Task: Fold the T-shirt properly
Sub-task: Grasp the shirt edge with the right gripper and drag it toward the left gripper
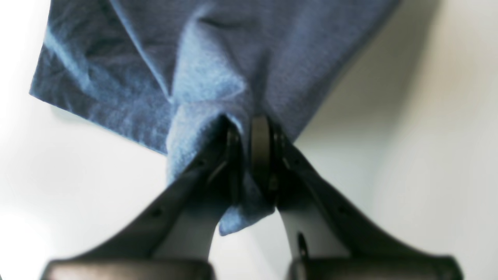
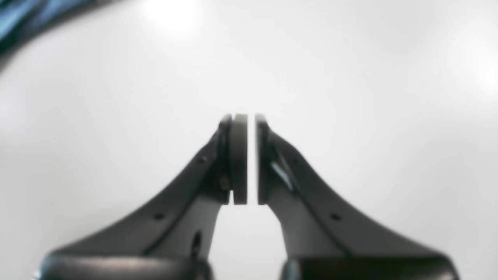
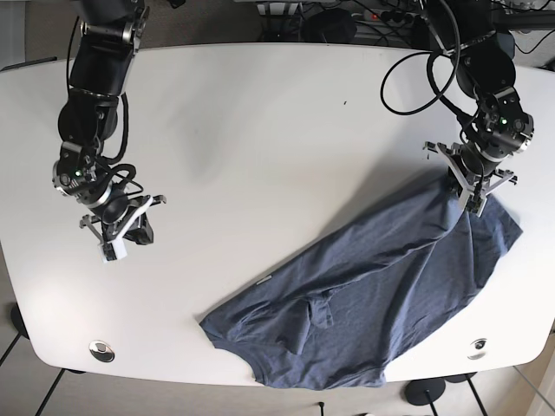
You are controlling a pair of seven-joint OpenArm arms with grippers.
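The blue T-shirt lies crumpled on the white table, spread from the front middle to the right. My left gripper is shut on a bunched fold of its upper right edge and lifts it slightly. In the left wrist view the cloth is pinched between the left gripper's pads, with a corner hanging out behind them. My right gripper is at the table's left, well away from the shirt. In the right wrist view the right gripper is shut and empty with a thin slit between its pads. A dark strip of shirt shows at the top left there.
Round metal fittings sit near the front corners of the table, one on the left and one on the right. Cables and stands lie behind the far edge. The floor shows past the table's front edge.
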